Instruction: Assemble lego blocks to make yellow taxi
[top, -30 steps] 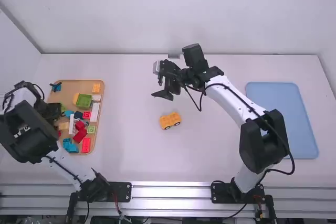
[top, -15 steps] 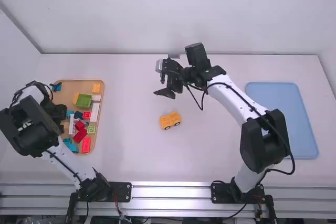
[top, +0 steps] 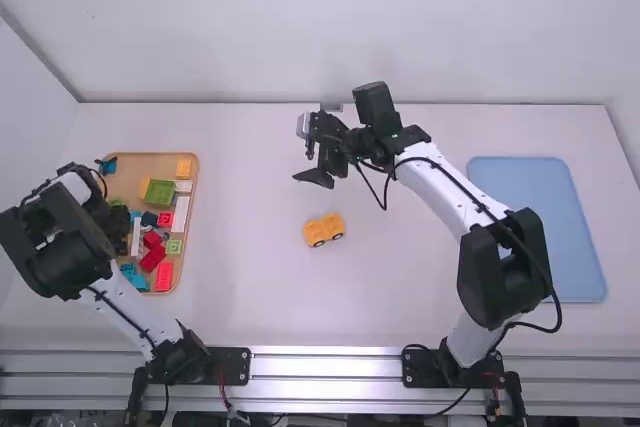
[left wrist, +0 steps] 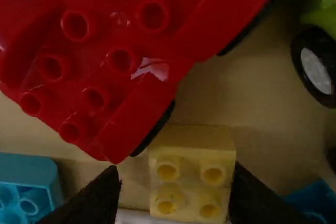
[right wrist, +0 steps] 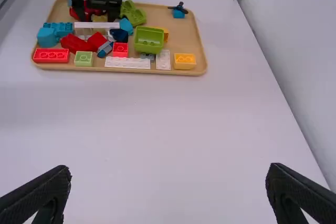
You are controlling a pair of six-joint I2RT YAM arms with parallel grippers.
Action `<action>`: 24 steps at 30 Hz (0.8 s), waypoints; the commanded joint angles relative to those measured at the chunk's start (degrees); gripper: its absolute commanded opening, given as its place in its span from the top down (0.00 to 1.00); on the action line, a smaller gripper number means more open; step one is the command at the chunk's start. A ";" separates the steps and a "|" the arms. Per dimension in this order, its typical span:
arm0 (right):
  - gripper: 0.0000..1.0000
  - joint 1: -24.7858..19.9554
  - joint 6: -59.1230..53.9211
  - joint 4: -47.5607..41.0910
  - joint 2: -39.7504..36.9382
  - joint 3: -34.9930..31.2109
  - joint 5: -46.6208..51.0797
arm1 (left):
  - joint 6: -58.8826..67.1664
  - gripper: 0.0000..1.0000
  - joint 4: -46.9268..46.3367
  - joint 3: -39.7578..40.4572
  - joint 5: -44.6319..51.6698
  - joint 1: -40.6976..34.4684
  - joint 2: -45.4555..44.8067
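Observation:
In the high view my left gripper is low over the left part of the wooden tray. The left wrist view has my left gripper open around a pale yellow two-by-two block, one finger close against it and a gap at the other. A small yellow car with dark wheels stands mid-table. Beyond it my right gripper hangs above the table; in the right wrist view the right gripper is wide open with nothing between its fingers. A yellow-orange block lies at a tray corner.
A red wheeled piece lies right against the pale yellow block. Green, white and blue pieces crowd the tray. A light blue mat is at the table's right.
My left gripper has shifted right over the tray and now covers the pale yellow block in the high view. The right arm has drifted slightly right. The car has stayed put.

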 commanded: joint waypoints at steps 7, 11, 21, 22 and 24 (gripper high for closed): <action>0.01 -0.33 0.22 -0.04 0.66 0.20 -0.52 | 0.44 0.79 -0.44 -0.94 -1.81 -0.20 0.35; 0.01 -0.33 0.17 -0.04 0.66 0.20 -0.50 | 1.22 0.98 -1.14 -0.94 -1.97 0.04 0.35; 0.02 -0.46 0.22 -0.13 0.63 0.20 -0.46 | 23.30 0.98 -8.52 9.05 4.31 0.42 0.20; 0.01 -0.68 0.22 -0.28 0.63 0.20 -0.52 | 23.47 0.98 -10.43 10.80 4.04 0.20 0.07; 0.01 -1.09 0.20 -0.46 0.63 0.20 -0.66 | 23.10 0.98 -13.92 13.46 2.19 -0.42 -0.72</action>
